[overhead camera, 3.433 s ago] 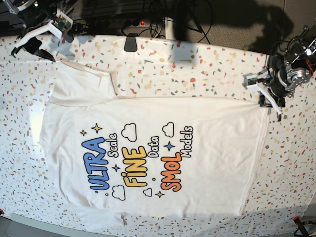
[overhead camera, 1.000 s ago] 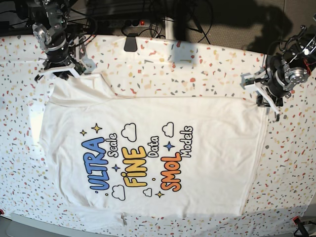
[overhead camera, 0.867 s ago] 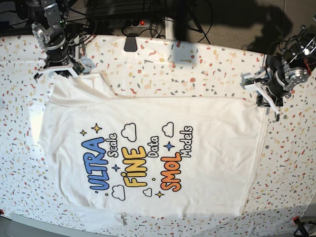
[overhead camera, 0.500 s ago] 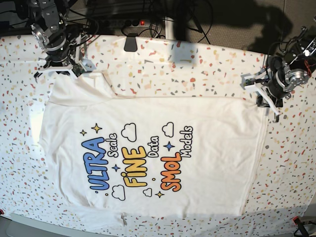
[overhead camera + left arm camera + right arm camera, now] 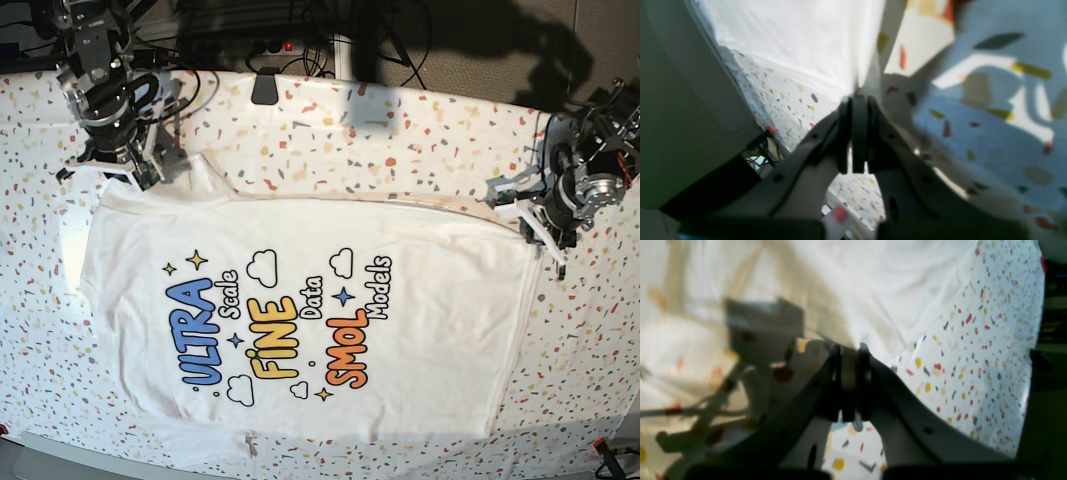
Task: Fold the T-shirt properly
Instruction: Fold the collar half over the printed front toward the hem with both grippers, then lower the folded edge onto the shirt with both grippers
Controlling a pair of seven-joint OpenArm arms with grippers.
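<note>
— Cloth first: where does the T-shirt [image 5: 300, 320] lie against the claws?
— Spread print-up across the speckled table cover [image 5: 420, 150]. At the base view's left, the right gripper [image 5: 128, 168] sits on the shirt's far left corner, by the sleeve, with its jaws pressed together on a pinch of white fabric; its wrist view shows the cloth [image 5: 893, 293] running up out of the closed tips [image 5: 850, 373].
— And the other side?
— The left gripper [image 5: 532, 212] is at the far right corner, at the hem. Its jaws are closed too, with a thin edge of the shirt [image 5: 800, 43] pinched between them [image 5: 857, 110].
— Edges and room?
— The far edge runs between the two claws. Beyond it lies a bare band of cover, with a black clip [image 5: 264, 86] at the table's back edge. The near side lies close to the front edge.
</note>
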